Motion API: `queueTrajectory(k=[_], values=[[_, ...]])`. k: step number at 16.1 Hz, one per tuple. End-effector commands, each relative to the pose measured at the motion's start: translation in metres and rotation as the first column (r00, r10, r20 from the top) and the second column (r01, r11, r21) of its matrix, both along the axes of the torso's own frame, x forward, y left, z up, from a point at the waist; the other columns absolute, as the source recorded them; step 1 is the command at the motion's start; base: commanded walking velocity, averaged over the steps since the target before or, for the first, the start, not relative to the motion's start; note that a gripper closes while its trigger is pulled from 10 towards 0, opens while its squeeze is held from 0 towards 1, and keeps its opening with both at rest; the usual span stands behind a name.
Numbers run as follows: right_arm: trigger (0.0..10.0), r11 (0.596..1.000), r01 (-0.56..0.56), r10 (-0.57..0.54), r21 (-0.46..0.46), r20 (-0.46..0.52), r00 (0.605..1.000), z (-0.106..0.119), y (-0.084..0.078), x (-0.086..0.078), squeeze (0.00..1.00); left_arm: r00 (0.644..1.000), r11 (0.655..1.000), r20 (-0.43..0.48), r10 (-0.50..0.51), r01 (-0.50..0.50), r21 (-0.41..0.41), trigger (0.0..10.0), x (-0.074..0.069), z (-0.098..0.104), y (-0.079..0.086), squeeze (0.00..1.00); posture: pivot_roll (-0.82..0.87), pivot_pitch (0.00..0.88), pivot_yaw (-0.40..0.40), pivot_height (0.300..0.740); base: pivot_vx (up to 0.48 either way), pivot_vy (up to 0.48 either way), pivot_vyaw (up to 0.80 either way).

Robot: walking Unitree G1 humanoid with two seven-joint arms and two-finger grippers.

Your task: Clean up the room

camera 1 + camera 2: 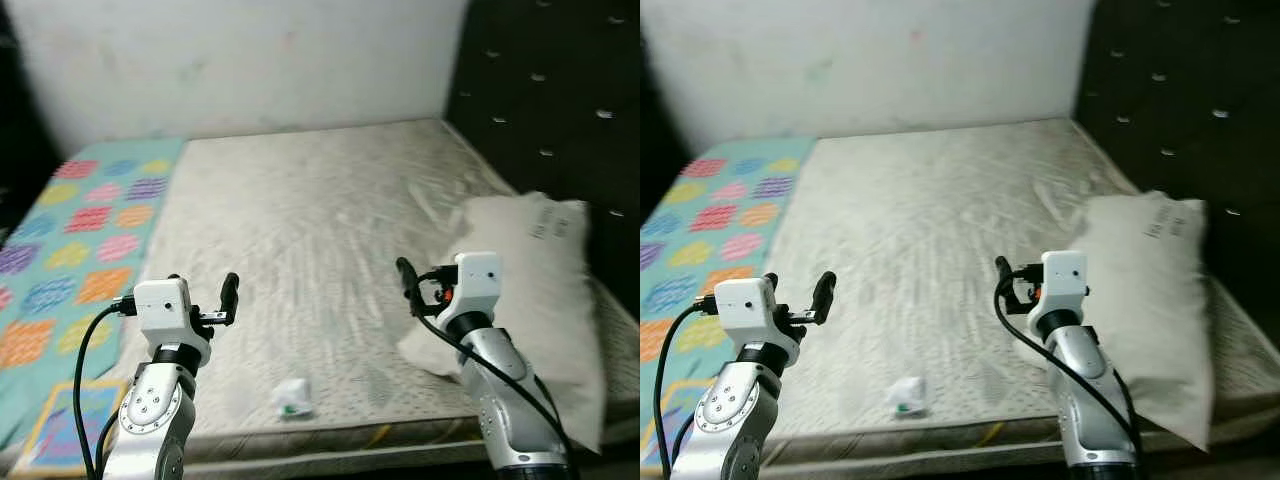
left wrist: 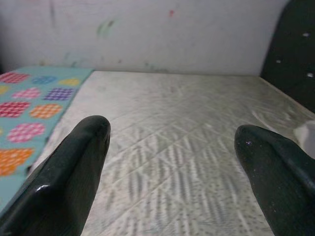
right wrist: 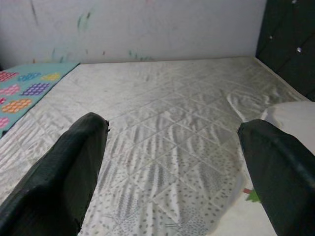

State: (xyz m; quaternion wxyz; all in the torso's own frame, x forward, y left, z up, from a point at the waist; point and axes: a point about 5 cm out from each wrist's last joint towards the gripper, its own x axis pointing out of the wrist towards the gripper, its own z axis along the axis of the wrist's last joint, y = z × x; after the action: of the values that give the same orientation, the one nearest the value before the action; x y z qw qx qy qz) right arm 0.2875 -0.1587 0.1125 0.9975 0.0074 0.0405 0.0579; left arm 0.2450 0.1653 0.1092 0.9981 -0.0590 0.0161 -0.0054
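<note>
A small crumpled white wrapper with a green mark (image 1: pixel 292 397) lies on the cream quilted mattress (image 1: pixel 320 210), close to its front edge. My left gripper (image 1: pixel 205 292) hovers above the mattress's front left part, up and to the left of the wrapper. It is open, with nothing between its black fingers (image 2: pixel 74 167). My right gripper (image 1: pixel 425 283) is held over the front right part, beside the white pillow (image 1: pixel 535 290). It is open too, and its fingers (image 3: pixel 74 162) are wide apart and hold nothing.
A colourful patterned blanket (image 1: pixel 85 230) covers the left side of the bed. A dark tufted headboard (image 1: pixel 560 100) rises on the right behind the pillow. A white wall (image 1: pixel 240 60) runs along the far side.
</note>
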Motion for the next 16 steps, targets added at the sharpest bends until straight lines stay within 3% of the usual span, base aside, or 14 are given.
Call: queueTrajectory(k=[1,10,12,14,16], values=[[10.0,1.000,-0.013,0.013,-0.003,0.009,1.000,0.003,0.005,0.002,0.00,1.000,1.000,-0.006,0.013,-0.013,0.006,10.0,0.000,0.000,0.005,0.00,-0.09,0.000,0.053,0.740,0.000,0.480,0.00],[10.0,0.999,-0.032,0.032,-0.007,0.021,0.999,0.005,0.008,0.003,0.00,1.000,1.000,-0.011,0.017,-0.017,0.013,10.0,0.000,0.000,0.005,0.00,-0.09,0.000,0.052,0.740,0.000,0.432,0.00],[10.0,0.999,-0.033,0.033,-0.008,0.024,0.999,0.005,0.008,0.003,0.00,1.000,1.000,-0.010,0.024,-0.024,0.018,10.0,0.000,0.000,0.005,0.00,-0.09,0.000,0.052,0.740,0.000,0.000,0.00],[10.0,0.991,-0.076,0.081,-0.111,0.046,0.996,0.007,0.015,0.003,0.00,0.998,0.998,-0.014,0.062,-0.062,0.010,10.0,0.000,-0.001,0.009,0.00,-0.09,0.000,0.050,0.740,0.000,0.000,0.00],[10.0,0.992,-0.095,0.100,-0.077,0.063,0.993,0.008,0.020,0.003,0.00,0.997,0.997,-0.016,0.073,-0.073,0.009,10.0,0.000,-0.001,0.011,0.00,-0.09,0.000,0.048,0.740,0.000,0.000,0.00]])
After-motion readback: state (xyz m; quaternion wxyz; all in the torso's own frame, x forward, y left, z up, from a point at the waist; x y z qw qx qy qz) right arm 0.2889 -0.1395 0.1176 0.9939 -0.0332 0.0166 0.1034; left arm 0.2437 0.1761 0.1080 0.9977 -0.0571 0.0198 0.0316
